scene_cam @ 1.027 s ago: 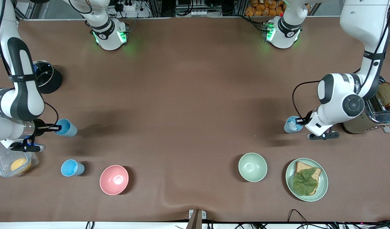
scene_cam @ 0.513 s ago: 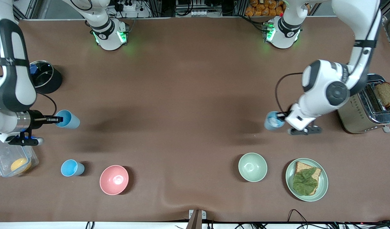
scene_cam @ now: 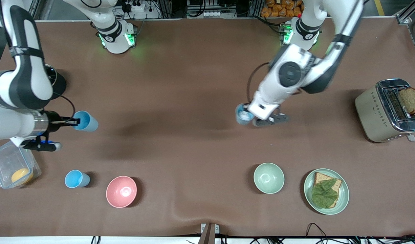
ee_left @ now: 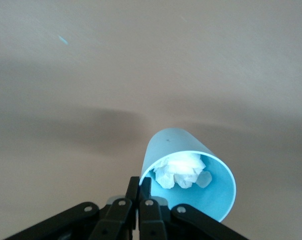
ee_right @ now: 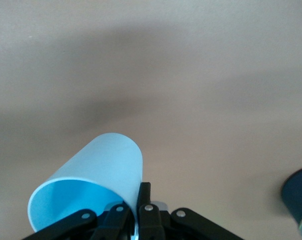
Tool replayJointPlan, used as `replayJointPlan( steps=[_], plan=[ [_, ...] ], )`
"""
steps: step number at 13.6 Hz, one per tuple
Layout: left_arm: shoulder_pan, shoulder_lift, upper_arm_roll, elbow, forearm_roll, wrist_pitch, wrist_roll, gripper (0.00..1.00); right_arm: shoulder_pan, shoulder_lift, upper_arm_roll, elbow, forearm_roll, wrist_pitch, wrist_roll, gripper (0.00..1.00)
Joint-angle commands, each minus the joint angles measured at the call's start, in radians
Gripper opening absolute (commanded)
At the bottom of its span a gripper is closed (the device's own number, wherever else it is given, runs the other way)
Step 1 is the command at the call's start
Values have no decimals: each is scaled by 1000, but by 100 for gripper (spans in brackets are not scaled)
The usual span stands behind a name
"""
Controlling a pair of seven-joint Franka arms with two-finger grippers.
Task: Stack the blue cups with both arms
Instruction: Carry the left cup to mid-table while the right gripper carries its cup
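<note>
Table (scene_cam: 194,101): matte brown cloth. Left gripper (scene_cam: 250,117), over mid-table: fingers pinched on the rim of a smooth tapered plastic blue cup (scene_cam: 243,114) holding crumpled white paper (ee_left: 180,170). Right gripper (scene_cam: 72,121): clamped on the rim of a second cup (scene_cam: 86,121), tilted, its base hidden. Third cup (scene_cam: 76,179) stands on the table well below the right gripper, beside a pink bowl (scene_cam: 121,191).

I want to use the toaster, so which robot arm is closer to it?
The left. Its gripper holds a cup in the air over mid-table, well short of the toaster. The right gripper holds a cup over the right arm's end, much farther away.
</note>
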Motion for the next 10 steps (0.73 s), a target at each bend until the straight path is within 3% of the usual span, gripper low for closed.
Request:
replayJointPlan(
  steps=[1,5,10],
  plan=[
    [-114,138,7,146,-8,-22,-160,0,8,-31,-6,-8,56,-27,52,0],
    [-214,238,15,211,1,-16,-256,0,13,-26,-9,-14,152,-35,132,0],
    [-245,292,20,213,22,2,-274,0,1,-23,-9,-17,156,-39,126,0]
  ],
)
